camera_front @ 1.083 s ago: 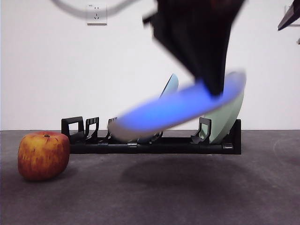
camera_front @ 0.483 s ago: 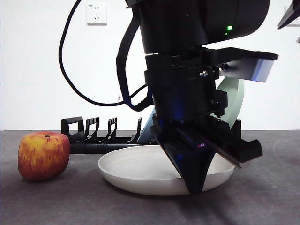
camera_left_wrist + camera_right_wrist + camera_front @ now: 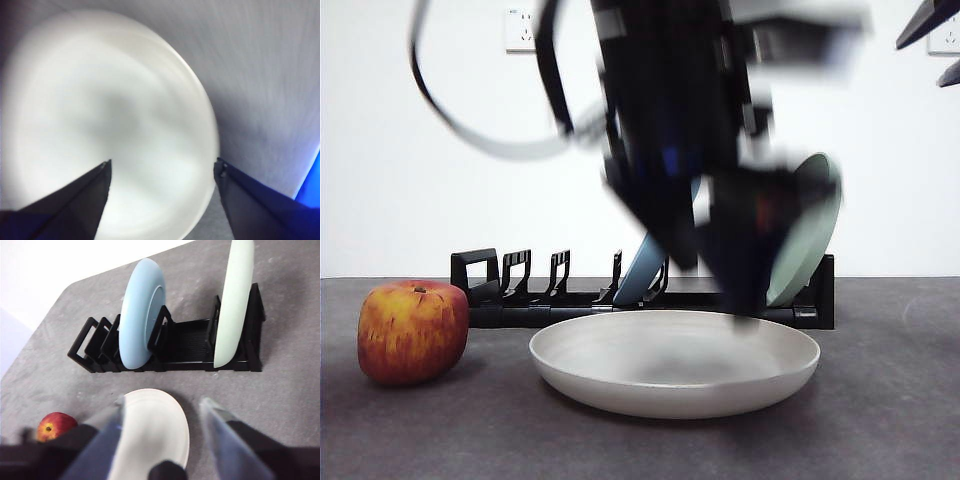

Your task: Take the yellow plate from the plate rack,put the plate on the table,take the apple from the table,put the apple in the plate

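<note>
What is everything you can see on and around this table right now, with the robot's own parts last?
yellow plate: one, cream-white, flat on the table in front of the rack
apple: one, red and yellow, on the table beside the rack's end
plate rack: one, black, behind the plate
light blue plate: one, upright in the rack
sage green plate: one, upright near the rack's end
table: one, dark grey
wall sockets: two, white, on the wall
left end effector: black, open, above the yellow plate
right end effector: open, high above the table, holding nothing
</note>
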Tool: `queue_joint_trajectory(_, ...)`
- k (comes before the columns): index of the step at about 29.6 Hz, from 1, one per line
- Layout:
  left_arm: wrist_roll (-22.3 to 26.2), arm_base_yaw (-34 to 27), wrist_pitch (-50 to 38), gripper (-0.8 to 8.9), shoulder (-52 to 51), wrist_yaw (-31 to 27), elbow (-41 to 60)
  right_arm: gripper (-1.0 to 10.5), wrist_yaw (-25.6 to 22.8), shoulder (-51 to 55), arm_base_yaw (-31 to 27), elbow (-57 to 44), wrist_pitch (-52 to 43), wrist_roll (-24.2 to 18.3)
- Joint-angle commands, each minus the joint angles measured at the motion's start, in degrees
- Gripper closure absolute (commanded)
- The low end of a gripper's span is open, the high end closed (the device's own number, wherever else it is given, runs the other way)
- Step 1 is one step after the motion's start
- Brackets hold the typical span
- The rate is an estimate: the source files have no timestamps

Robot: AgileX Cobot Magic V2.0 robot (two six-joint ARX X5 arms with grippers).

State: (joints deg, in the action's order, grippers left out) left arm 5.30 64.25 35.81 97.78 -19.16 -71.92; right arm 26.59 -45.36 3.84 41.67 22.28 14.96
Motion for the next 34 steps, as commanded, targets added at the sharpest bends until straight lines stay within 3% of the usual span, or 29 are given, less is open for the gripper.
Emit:
queue_joint_trajectory(1,-3.32,-0.24,-0.24,4.68,-7.63,-1.38,0.22,4.8,0.28,-0.55,0.31,1.09,-0.52,-0.52)
queue_joint_trajectory(7,-4.37,-1.25,0.00,4.68,-25.29,-11.78,0.22,4.6,1.68,-4.39,4.52,5.07,-0.59,-1.03)
queue_joint_trajectory(13,-4.46,-3.58,2.80,4.68,-42.18,-24.33,0.22,4.4,0.63,-14.21,17.33,12.85,-0.31,-3.10)
queue_joint_trajectory(20,-6.91,-5.11,9.68,4.71,-57.51,-34.51,0.22,4.3,-7.58,-30.73,34.56,24.94,1.64,-9.09)
queue_joint_trajectory(28,-13.90,-5.11,19.41,4.71,-67.76,-36.30,0.22,4.3,-14.69,-51.06,44.63,44.19,10.78,-15.69)
queue_joint_trajectory(34,-20.98,-5.11,30.49,4.71,-68.91,-36.26,0.22,4.3,-15.96,-64.48,49.31,55.93,12.94,-18.12)
